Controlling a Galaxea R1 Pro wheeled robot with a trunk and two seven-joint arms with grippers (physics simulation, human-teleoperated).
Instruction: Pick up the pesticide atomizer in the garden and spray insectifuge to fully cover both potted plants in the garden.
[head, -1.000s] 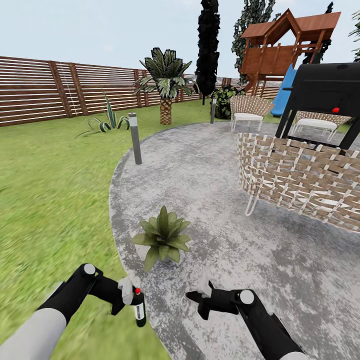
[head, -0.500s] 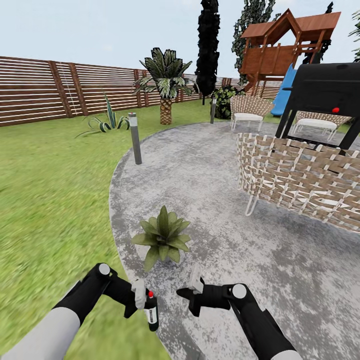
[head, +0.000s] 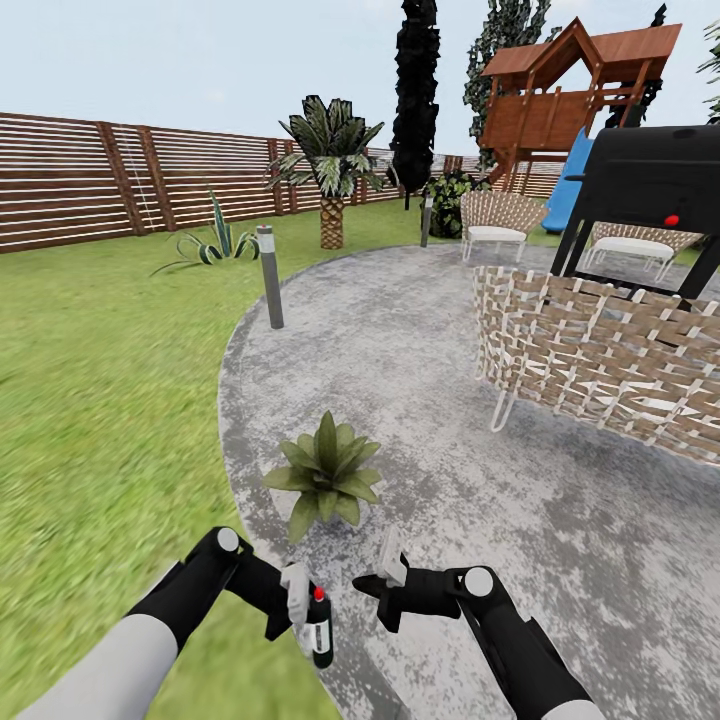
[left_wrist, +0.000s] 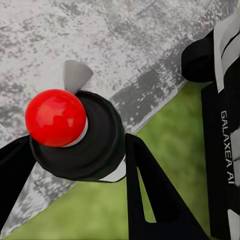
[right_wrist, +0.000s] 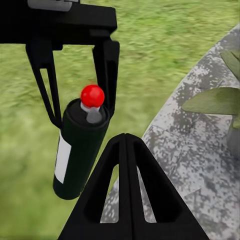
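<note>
Jaws of my left gripper (head: 305, 612) pinch the pesticide atomizer (head: 319, 628), upright, red knob on top, above the seam between the lawn (head: 90, 400) and the patio (head: 420, 360). My right gripper (head: 383, 580), jaws pressed together, hangs just beside it. One potted plant (head: 325, 475) sits near, ahead on the paving.

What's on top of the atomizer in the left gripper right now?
A red ball cap sits on top of the pesticide atomizer, with a small grey nozzle beside it. The left gripper clamps the bottle's sides, hiding part of its body.
</note>
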